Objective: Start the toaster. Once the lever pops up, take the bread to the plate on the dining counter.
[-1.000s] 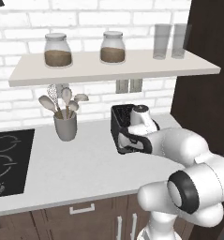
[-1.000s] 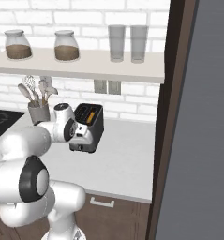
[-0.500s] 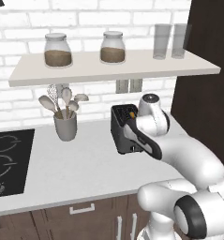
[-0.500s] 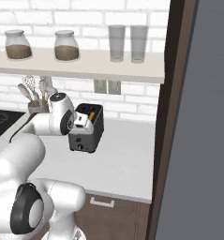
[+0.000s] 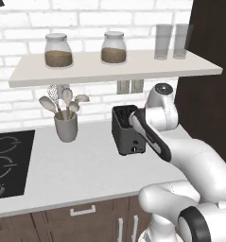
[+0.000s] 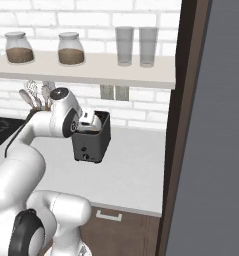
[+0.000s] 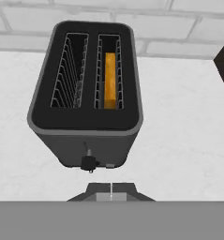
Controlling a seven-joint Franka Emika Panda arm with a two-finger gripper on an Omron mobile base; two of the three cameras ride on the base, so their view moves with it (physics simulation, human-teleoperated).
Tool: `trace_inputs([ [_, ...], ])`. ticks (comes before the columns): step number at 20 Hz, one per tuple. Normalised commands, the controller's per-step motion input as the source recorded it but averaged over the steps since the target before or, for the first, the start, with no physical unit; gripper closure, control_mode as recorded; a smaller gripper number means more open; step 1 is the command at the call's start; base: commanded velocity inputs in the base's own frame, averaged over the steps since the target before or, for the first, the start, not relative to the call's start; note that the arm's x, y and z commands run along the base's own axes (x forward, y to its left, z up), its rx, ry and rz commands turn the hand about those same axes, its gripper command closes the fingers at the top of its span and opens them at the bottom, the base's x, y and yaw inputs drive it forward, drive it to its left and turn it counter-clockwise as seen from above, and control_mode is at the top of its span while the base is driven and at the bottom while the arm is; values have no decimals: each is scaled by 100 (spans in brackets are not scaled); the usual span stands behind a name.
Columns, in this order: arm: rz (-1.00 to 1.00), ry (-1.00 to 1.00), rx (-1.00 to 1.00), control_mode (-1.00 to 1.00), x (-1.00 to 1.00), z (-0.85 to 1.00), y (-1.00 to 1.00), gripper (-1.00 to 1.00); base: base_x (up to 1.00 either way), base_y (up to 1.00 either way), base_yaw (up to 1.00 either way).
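The dark grey toaster [image 7: 85, 117] stands on the white worktop [image 5: 62, 170] against the brick wall, also seen as toaster [image 5: 125, 134] and toaster [image 6: 92, 145]. The bread [image 7: 110, 79] sits sunk in the right-hand slot, orange edge up; the left slot is empty. The lever [image 7: 88, 162] sits low at the bottom of a thin vertical slot on the narrow front face. My gripper [image 7: 111, 193] hovers above the toaster's front end, shut with nothing in it; the hand is over the toaster's top, gripper [image 6: 89, 120]. The plate and the dining counter are out of view.
A grey utensil cup [image 5: 66, 127] stands left of the toaster, and a black cooktop [image 5: 5, 163] lies further left. A shelf [image 5: 114, 66] with jars and glasses hangs above. A tall dark cabinet side [image 6: 183, 125] walls off the right.
The hand has risen from the toaster's front face to above its top, and the forearm has swung up and over. The toaster has stayed put.
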Motion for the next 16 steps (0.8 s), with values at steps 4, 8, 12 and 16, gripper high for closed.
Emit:
trace_inputs([
  [4,-1,-12,1,-100,1,12,0,100,0,0,0],
  [8,-3,-3,4,-100,5,0,0,-100,0,0,0],
  [12,-3,0,1,-100,21,0,-16,-100,0,0,0],
  [16,0,-5,3,-100,24,8,-8,-100,0,0,0],
])
